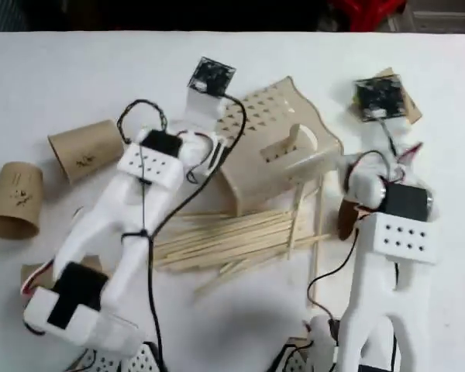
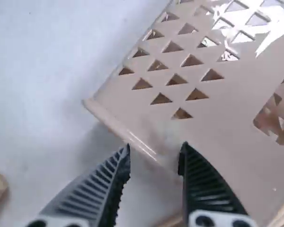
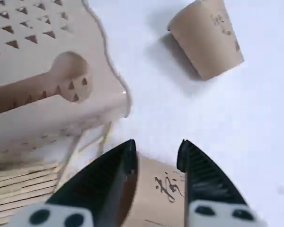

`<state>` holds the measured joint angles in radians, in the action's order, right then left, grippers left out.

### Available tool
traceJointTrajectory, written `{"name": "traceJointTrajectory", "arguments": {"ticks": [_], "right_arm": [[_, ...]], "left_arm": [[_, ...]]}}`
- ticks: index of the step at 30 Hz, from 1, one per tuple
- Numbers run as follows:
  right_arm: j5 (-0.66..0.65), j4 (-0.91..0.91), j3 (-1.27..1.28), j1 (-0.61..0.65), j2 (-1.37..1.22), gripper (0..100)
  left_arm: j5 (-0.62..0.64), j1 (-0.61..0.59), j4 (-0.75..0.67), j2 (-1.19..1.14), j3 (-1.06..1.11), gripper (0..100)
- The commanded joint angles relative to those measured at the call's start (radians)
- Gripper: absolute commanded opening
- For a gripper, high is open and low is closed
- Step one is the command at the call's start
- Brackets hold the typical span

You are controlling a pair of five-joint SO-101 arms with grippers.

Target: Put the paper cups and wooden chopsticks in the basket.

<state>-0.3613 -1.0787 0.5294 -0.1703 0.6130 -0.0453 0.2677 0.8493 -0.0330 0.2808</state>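
**Right gripper [image 3: 156, 149] hangs open over paper cup [image 3: 163, 189] beside tipped basket [image 1: 271, 147]**

The cup lies unheld just beside the wooden chopsticks [image 1: 232, 236], heaped on the white table [image 1: 62, 70] against the basket, which lies on its side. The left gripper [image 2: 156, 146] hangs spread at the basket's rim. A loose cup [image 1: 81, 147] and a farther cup [image 1: 15, 198] lie beside the left arm.

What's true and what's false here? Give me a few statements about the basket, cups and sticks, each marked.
The basket stands upright, full of chopsticks. False: it lies tipped over, chopsticks spread on the table beside it.
The right arm's fingers have a paper cup below them, unheld. True.
Farther off, two more cups lie on their sides. True.
The left arm's fingers grip a chopstick. False: they are open at the basket's rim, holding nothing.
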Motion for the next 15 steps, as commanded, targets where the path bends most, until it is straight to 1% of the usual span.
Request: {"name": "traceJointTrajectory", "arguments": {"ticks": [1,6,9,12,15], "right_arm": [[-0.017,0.021,-0.005,-0.074,0.022,15.5],[-0.063,0.016,-0.002,-0.105,0.021,15.5],[-0.071,0.021,0.015,-0.111,0.021,15.5],[-0.071,0.021,0.026,-0.113,0.021,15.5],[-0.071,0.018,0.032,-0.113,0.021,15.5]], "left_arm": [[0.032,0.013,-0.028,-0.056,-0.074,20],[0.029,0.007,-0.015,-0.087,-0.049,20],[0.028,-0.027,-0.006,-0.088,-0.002,20],[-0.023,-0.056,-0.014,-0.074,0.057,20],[-0.043,-0.096,-0.015,-0.059,0.112,20]]}}
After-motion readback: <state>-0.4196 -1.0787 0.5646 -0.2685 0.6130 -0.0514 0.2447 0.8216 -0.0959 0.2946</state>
